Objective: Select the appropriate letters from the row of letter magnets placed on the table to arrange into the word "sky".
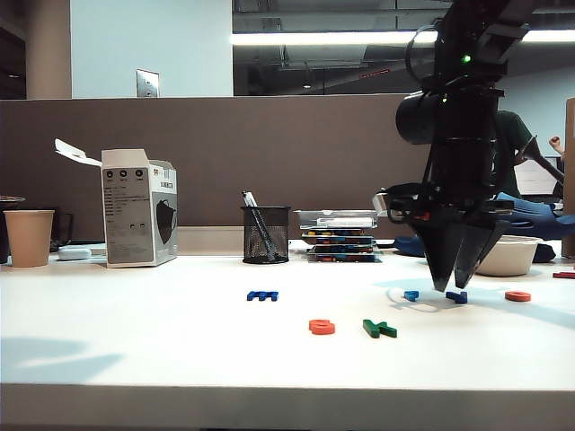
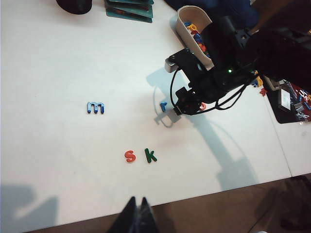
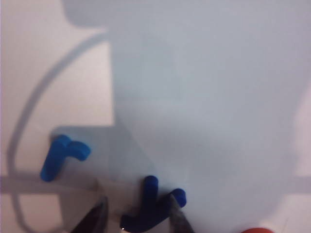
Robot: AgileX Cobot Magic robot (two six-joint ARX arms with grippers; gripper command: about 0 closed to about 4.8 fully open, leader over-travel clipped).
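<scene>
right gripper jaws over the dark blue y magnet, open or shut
Open: the right gripper has a finger on each side of the dark blue plastic y magnet, which lies flat on the white table.

- The right arm (image 1: 463, 108) is black all over, built of blocky and cylindrical segments, with a small green light glowing near its upper part.
- A black cable loops along its side.
- The right gripper (image 1: 456, 285) ends in two dark, tapering, wedge-shaped fingers (image 1: 442, 260).
- In the left wrist view the same arm shows a grey metal bracket and thin black cables curving round its wrist.
- The left gripper (image 2: 136, 217) appears only as two dark pointed tips.
</scene>
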